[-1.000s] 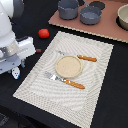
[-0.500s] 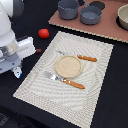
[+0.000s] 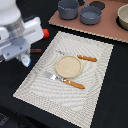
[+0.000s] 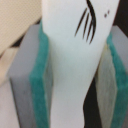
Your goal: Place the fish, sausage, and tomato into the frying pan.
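In the wrist view my gripper (image 4: 75, 85) is shut on the fish (image 4: 70, 45), a white toy with dark marks, held between the green pads (image 4: 37, 80). In the exterior view the gripper (image 3: 24, 61) hangs over the table just left of the placemat. The sausage (image 3: 36, 50) lies on the dark table just beside it. The tomato (image 3: 46, 33) shows partly behind the arm. The frying pan (image 3: 90, 15) sits on the brown board at the back, far from the gripper.
A taller blue-grey pot (image 3: 68, 8) stands next to the pan, and a beige bowl (image 3: 123, 16) is at the exterior view's right. A striped placemat (image 3: 95, 85) holds a round plate (image 3: 68, 66), a fork (image 3: 65, 81) and a knife (image 3: 80, 57).
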Robot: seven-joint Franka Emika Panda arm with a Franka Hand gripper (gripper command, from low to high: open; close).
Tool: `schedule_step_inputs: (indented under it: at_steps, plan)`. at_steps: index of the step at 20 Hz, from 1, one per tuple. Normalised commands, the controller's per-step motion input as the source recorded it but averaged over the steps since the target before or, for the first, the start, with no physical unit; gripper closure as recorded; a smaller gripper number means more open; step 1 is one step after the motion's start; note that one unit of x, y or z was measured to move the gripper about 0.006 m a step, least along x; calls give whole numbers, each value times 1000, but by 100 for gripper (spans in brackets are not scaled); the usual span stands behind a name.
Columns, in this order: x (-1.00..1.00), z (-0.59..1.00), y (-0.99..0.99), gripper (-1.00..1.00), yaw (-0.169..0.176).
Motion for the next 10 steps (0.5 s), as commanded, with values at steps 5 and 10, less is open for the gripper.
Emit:
schedule_step_inputs:
  at_steps: [5, 10]
  plan:
    - [828, 991, 814, 100, 0]
    - [734, 780, 847, 100, 0]
